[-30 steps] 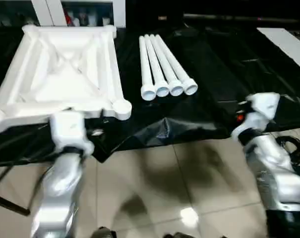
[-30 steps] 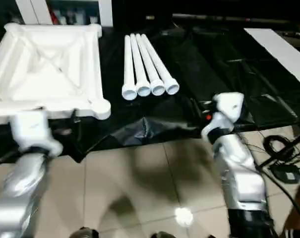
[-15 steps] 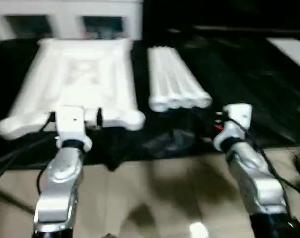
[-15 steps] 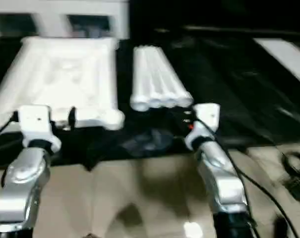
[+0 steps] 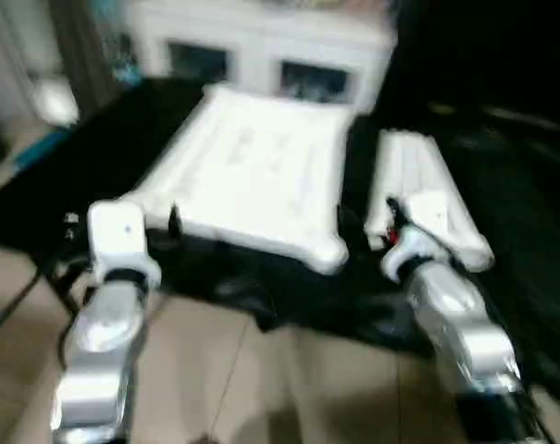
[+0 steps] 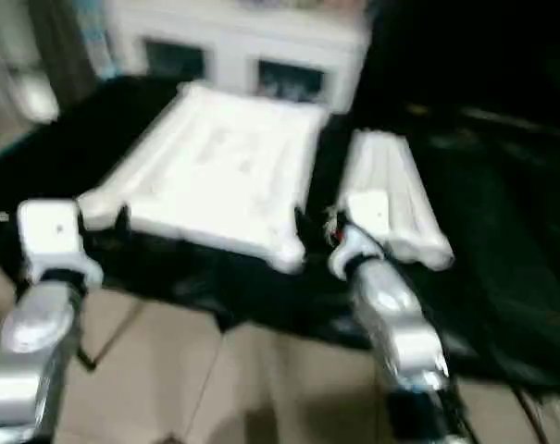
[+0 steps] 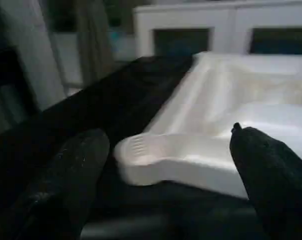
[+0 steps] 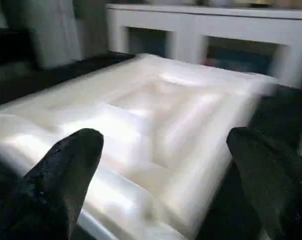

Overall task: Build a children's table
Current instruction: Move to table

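1. My left gripper stands wide open, its matte black fingers empty; between them shows one rounded corner socket.
2. My right gripper is equally spread (nothing held), facing the ribbed underside.
3. At frame centre, the white plastic table top lies underside up on black sheeting.
4. Right of it lie four smooth tube legs, bundled side by side.
5. Upper frame: a white cabinet.
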